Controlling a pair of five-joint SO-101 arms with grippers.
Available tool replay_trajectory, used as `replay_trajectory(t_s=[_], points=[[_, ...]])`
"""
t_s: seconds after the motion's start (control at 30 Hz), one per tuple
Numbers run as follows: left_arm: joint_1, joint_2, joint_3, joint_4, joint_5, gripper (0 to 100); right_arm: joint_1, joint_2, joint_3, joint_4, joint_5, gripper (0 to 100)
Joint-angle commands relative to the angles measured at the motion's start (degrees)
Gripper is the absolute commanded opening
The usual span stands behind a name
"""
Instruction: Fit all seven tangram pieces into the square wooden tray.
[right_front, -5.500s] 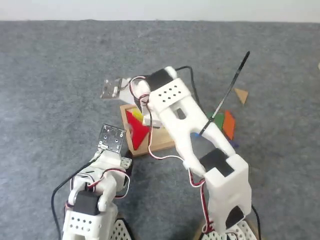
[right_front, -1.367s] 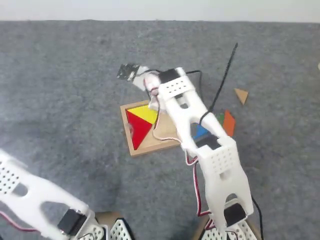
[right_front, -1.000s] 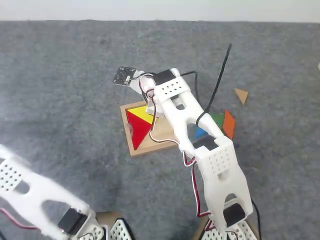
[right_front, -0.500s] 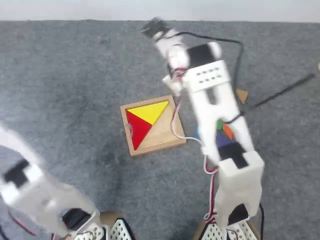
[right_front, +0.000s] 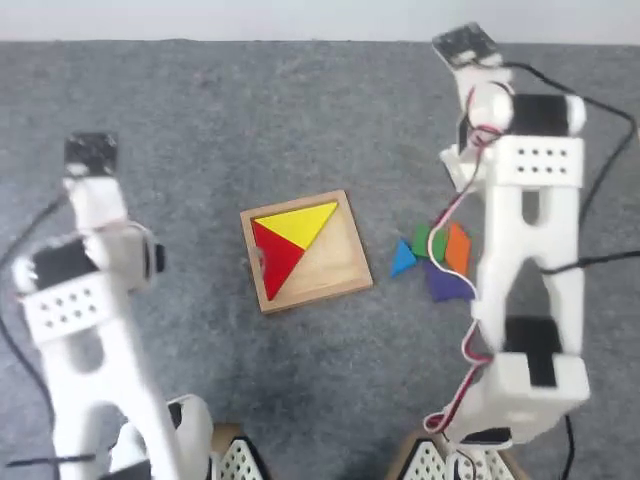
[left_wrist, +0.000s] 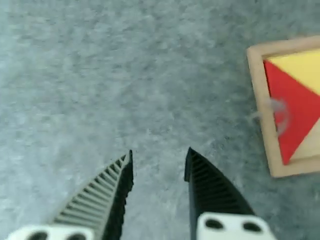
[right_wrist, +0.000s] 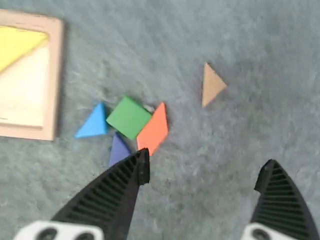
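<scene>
The square wooden tray (right_front: 352, 262) holds a yellow triangle (right_front: 296, 222) and a red triangle (right_front: 275, 262). To its right on the carpet lie a blue triangle (right_front: 402, 258), a green square (right_front: 422, 240), an orange parallelogram (right_front: 457, 247) and a purple triangle (right_front: 445, 283). A tan triangle (right_wrist: 212, 84) lies apart from them. My right gripper (right_wrist: 207, 162) hangs open wide above this cluster, holding nothing. My left gripper (left_wrist: 157, 160) is open and empty over bare carpet beside the tray (left_wrist: 260, 100).
Grey carpet covers the whole table. The left arm (right_front: 85, 270) stands well left of the tray, the right arm (right_front: 525, 170) to its right, above the loose pieces. A black cable (right_front: 605, 165) loops off the right arm.
The right arm has swung from over the tray out to the right, uncovering the yellow triangle in the tray. The left arm has come up and forward on the left.
</scene>
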Motion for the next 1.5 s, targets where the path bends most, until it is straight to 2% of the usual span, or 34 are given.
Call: replay_trajectory(t_s=[0.0, 0.2, 0.37, 0.57, 0.67, 0.8, 1.17, 1.3, 1.47], points=[[2.02, -4.48, 9.10, -8.26, -0.44, 17, 2.77, -10.77, 13.80, -6.99, -0.26, 34.6], [5.01, -4.48, 18.77, -21.45, -0.35, 17, 2.68, -23.43, 43.25, -23.25, 1.32, 34.6], [5.27, -4.92, 27.91, -33.93, -0.18, 17, 2.59, -26.15, 53.63, -32.48, 2.55, 34.6], [7.91, -4.66, 33.27, -38.68, -0.35, 17, 1.10, -17.10, 51.34, -36.35, 4.75, 34.6], [8.00, -4.84, 35.47, -41.85, -0.35, 17, -0.31, -10.51, 46.07, -36.44, 4.57, 34.6], [8.00, -4.92, 35.91, -42.11, -0.35, 17, -1.98, -2.07, 38.51, -36.18, 4.13, 34.6], [8.00, -4.92, 36.00, -42.11, -0.44, 17, -1.01, 11.65, 29.98, -35.74, -7.21, 34.6], [8.00, -4.92, 36.00, -42.11, -0.44, 17, -0.84, 15.16, 27.87, -32.66, -7.30, 34.6], [8.00, -4.92, 36.00, -42.20, -0.26, 17, 2.77, 17.27, 25.76, -30.81, -7.47, 34.6]])
